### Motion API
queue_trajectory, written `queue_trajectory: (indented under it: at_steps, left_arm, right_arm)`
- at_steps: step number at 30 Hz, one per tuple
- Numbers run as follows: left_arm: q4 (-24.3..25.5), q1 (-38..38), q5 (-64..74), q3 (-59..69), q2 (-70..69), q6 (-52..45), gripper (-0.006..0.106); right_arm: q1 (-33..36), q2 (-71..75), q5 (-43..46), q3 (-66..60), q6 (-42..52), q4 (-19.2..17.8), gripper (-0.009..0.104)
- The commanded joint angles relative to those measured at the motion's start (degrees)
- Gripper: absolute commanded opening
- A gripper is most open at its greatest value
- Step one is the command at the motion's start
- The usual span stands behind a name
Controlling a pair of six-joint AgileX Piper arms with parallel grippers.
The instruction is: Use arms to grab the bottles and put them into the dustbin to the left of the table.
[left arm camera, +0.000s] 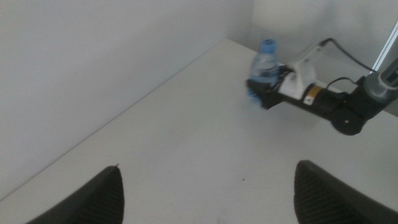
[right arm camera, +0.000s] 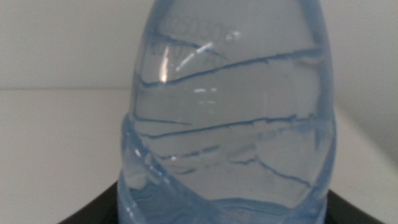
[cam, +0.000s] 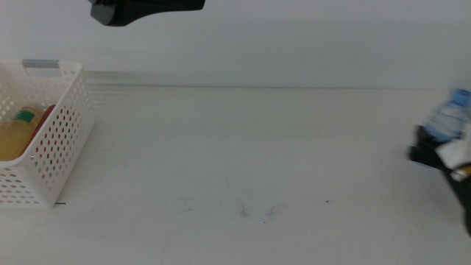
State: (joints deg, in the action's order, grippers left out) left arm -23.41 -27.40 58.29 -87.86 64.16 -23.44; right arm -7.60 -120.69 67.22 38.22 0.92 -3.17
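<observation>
Far from the dustbin point(cam: 55, 140) across the table point(cam: 243, 162), the right gripper point(cam: 441, 156) clamps the water bottle point(cam: 450, 118), while the left gripper point(left arm camera: 205, 193), raised, gapes wide; the slick bottle could slip out during the long carry.

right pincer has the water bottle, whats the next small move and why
Probably carry the water bottle left toward the dustbin. The right pincer grips it at the table's right edge, and the yellow bottle and red can are already inside. The left pincer waits, open.
</observation>
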Motion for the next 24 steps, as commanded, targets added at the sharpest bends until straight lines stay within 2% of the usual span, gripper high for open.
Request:
queue_trajectory:
  at_steps: [1,5,9,13,19,22,24]
  left_arm:
    - [-0.6,-0.3,-0.7,-0.3,-0.4,0.6,0.094]
    - [-0.6,-0.3,-0.7,-0.3,-0.4,0.6,0.094]
    - [-0.6,-0.3,-1.0,-0.3,-0.4,0.6,0.094]
    - [-0.6,-0.3,-1.1,-0.3,-0.4,0.6,0.094]
    - [-0.6,-0.3,-1.1,-0.3,-0.4,0.6,0.094]
    - [-0.6,-0.3,-1.1,-0.3,-0.4,0.6,0.094]
    - [-0.6,-0.3,-1.1,-0.3,-0.4,0.6,0.094]
  right_arm:
    - [6.4,4.1,2.7,2.3,0.5,-0.3,-0.002]
    - [18.0,6.7,-9.4,11.2,0.5,-0.3,-0.002]
    - [27.3,1.6,-20.6,23.9,0.5,-0.7,-0.002]
    - [33.5,-5.3,-26.1,34.5,0.5,-0.8,-0.002]
    - [37.2,-11.7,-27.9,39.4,0.5,-0.7,-0.001]
    - [37.4,-12.2,-30.0,39.4,0.2,-0.5,0.009]
    - [37.4,-12.2,-32.5,39.5,0.2,-0.5,0.026]
